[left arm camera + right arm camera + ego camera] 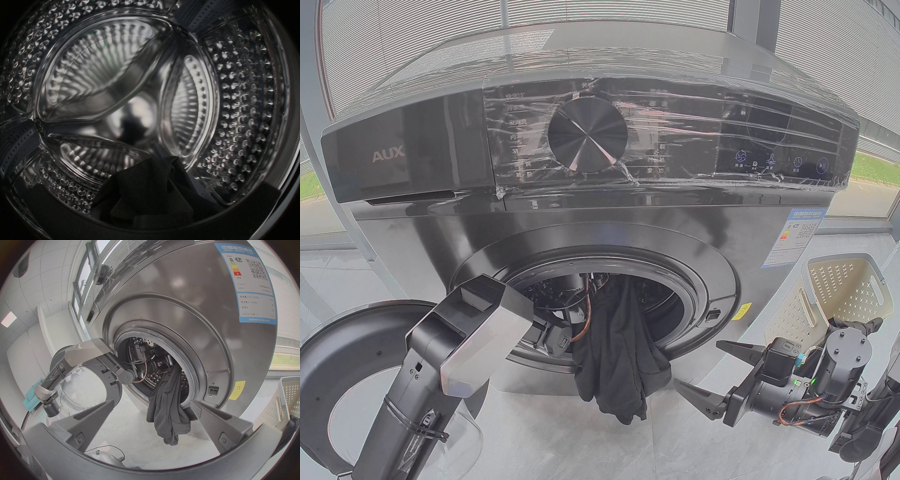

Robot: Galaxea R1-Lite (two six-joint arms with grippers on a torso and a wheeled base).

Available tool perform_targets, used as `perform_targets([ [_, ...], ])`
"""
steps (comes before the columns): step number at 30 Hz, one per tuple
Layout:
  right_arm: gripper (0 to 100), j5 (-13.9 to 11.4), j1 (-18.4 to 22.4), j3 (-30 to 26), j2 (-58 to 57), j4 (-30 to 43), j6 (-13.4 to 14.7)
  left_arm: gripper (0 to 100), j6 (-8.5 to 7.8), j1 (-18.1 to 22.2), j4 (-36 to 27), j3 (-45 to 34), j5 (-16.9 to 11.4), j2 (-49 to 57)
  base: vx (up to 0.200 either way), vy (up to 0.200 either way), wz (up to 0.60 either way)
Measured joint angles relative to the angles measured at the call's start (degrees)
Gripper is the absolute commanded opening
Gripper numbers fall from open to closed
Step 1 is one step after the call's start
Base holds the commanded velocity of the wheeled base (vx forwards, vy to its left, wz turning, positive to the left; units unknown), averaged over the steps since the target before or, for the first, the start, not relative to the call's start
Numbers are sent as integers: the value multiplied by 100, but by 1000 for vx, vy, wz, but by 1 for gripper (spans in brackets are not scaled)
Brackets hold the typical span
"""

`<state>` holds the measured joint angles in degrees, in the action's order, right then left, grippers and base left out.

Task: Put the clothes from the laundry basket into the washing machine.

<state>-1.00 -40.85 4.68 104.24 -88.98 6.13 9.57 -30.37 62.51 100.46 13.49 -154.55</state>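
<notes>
Starting at eight o'clock in the head view: the washing machine (650, 206) has its door (337, 369) swung wide. The left arm (469, 337) runs past it into the drum mouth, with the left pincer (565, 292) deep inside. Whether it's apart or clamped, I can't tell. From its wrist view you get the drum (243, 103) and a fold of dark cloth at the bottom.

Now the centre, and here's the snag: the dark garment (619, 350) hangs over the drum's lip at six o'clock, part of it inside, most of it dangling toward the floor. It looks soft, limp and light, and likely to slide back out under its own weight. To my eye the best hold is the bunched part at the lip or the low hanging end, lifted and fed inward.

Over at four o'clock, the right pincer (696, 362) is spread wide, holding nothing, touching nothing, and aimed at the cloth from just beside it. Behind it at three o'clock sits the laundry basket (850, 294).
</notes>
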Motion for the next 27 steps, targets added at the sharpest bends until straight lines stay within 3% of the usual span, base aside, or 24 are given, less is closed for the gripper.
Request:
perform_targets([
  [5, 100, -4, -10, -2, 15, 0, 0, 0, -2, 90, -158, 343, 180, -273, 0, 0, 0],
  [6, 100, -4, -13, -2, 15, 0, 0, 100, 0, 96, -148, 354, 185, -306, 0, 0, 0],
  [16, 100, -4, -18, -2, 17, 0, 2, 100, 33, -9, -83, -294, 185, -201, 0, 0, 0],
  [22, 100, -1, -22, -2, 17, 0, -1, 100, 15, -172, -347, -1488, 93, 312, 0, 0, 0],
  [27, 100, -4, -24, -2, 15, 0, -4, 100, 6, -321, -556, -2488, -167, 879, 0, 0, 0],
])
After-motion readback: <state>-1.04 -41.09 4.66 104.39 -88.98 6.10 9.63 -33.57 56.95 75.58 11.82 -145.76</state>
